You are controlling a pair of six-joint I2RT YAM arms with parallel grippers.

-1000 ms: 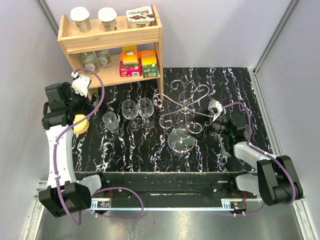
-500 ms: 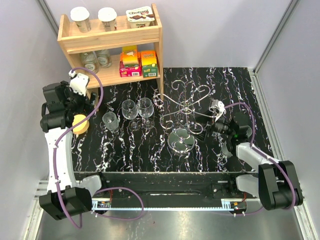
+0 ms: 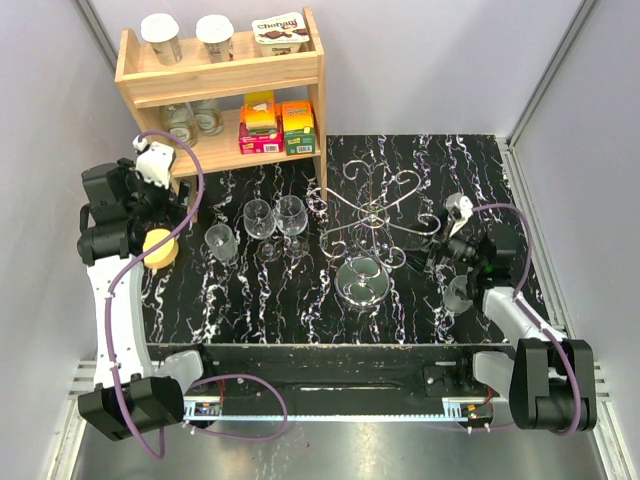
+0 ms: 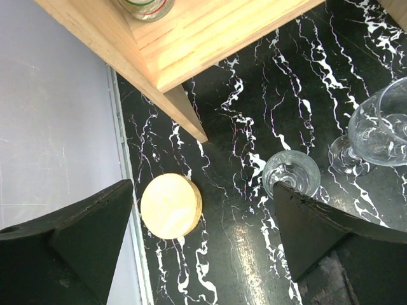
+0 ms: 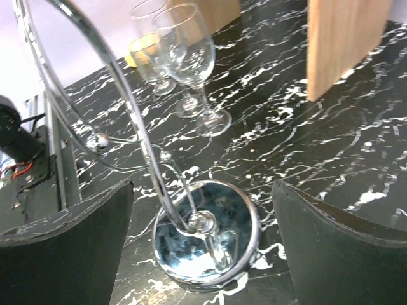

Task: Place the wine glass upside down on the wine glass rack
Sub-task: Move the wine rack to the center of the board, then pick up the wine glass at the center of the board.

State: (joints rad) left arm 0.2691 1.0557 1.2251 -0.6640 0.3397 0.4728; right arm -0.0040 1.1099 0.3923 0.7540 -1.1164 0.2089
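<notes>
The wine glass rack [image 3: 372,212] is formed of thin silver wire, with scrolled arms curling off a central post, and is carried on a round, mirror-bright disc base [image 5: 205,232]. It is set on a table [image 3: 460,170] of glossy black crossed by white marble veining. Two clear, stemmed glasses, the left wine glass [image 3: 258,222] and the right wine glass [image 3: 291,218], are stood upright and close together on the table just left of the rack. A short clear tumbler [image 4: 290,173] and a round pale-yellow puck [image 4: 170,205] are found further left.

The right gripper [image 5: 202,184] is held with its fingers spread wide and empty. The disc base is framed between them, apart from both, and the two wine glasses are seen beyond the rack. The left gripper [image 4: 202,185] is likewise spread wide around nothing, above the puck and the tumbler, with one wine glass at the right edge of its view.

On the pale wooden shelf [image 3: 220,78] a cup [image 3: 280,30] is lidded with the word "Chobani". The print on the coloured boxes [image 3: 280,125] cannot be read.
</notes>
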